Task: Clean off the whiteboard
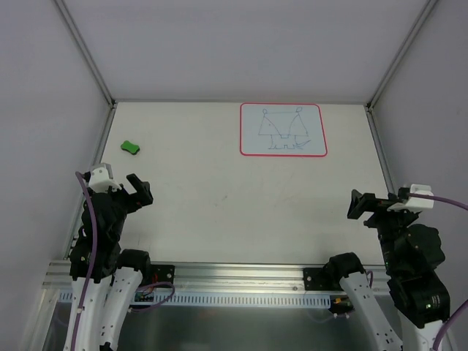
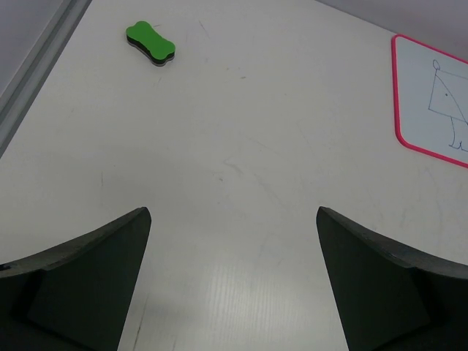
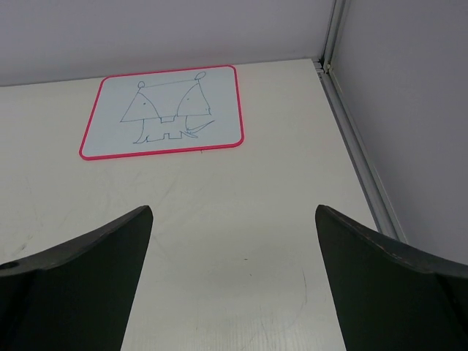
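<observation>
The whiteboard (image 1: 284,129) lay flat at the far side of the surface (image 1: 234,197), right of the middle and close to the back wall. It bore a blue drawing (image 1: 281,135) of two triangles over some smaller lines. From above we saw a green eraser (image 1: 131,147) far off to the left, near the surface's left edge and well apart from the board. The left tool (image 1: 115,191) hung over the near left part of the surface and the right tool (image 1: 387,208) over the near right part. Both were well short of the board and the eraser, and neither touched anything.

In the left wrist view we saw the left fingers (image 2: 80,285) spread wide, with only bare surface between them. The eraser sat ahead at the upper left, and the board's red-edged corner showed at the right edge, cut off by the frame.

In the right wrist view the right fingers (image 3: 73,285) also stood wide apart and gripped nothing. The whole board lay ahead, a little to the left, with the drawing plain on it. A metal rail (image 3: 358,146) ran along the surface's right edge.
</observation>
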`<state>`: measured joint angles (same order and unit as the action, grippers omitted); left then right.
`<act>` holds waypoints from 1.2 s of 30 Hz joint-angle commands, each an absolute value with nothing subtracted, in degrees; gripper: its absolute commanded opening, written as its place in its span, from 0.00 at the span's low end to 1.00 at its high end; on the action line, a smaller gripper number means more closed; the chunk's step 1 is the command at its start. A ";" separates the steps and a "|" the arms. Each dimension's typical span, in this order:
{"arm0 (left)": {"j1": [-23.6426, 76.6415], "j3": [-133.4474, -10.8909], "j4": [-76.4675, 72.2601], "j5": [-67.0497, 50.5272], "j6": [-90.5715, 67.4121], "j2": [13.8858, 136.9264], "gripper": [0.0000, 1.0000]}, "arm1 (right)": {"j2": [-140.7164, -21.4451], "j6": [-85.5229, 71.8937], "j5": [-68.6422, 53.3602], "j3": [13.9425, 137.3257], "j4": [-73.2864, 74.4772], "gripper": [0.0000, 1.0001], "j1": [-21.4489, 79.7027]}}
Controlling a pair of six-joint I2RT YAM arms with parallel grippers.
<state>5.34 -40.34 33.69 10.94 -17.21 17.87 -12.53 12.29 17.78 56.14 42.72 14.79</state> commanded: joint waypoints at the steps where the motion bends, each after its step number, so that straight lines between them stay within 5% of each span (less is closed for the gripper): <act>1: 6.06 -39.82 31.55 10.28 -16.96 18.46 0.99 | -16.95 10.37 15.23 55.99 40.08 0.99 15.12; 9: 6.06 -39.46 31.29 9.93 -16.70 18.72 0.99 | -36.45 3.96 7.47 58.88 36.04 0.99 15.20; 24: 6.59 -39.29 31.20 10.20 -16.26 18.54 0.99 | -94.17 0.26 8.71 75.82 16.44 0.97 14.59; 36: 6.68 -39.38 31.29 10.28 -16.00 19.51 0.99 | -114.34 -3.51 2.90 86.57 12.92 0.86 13.89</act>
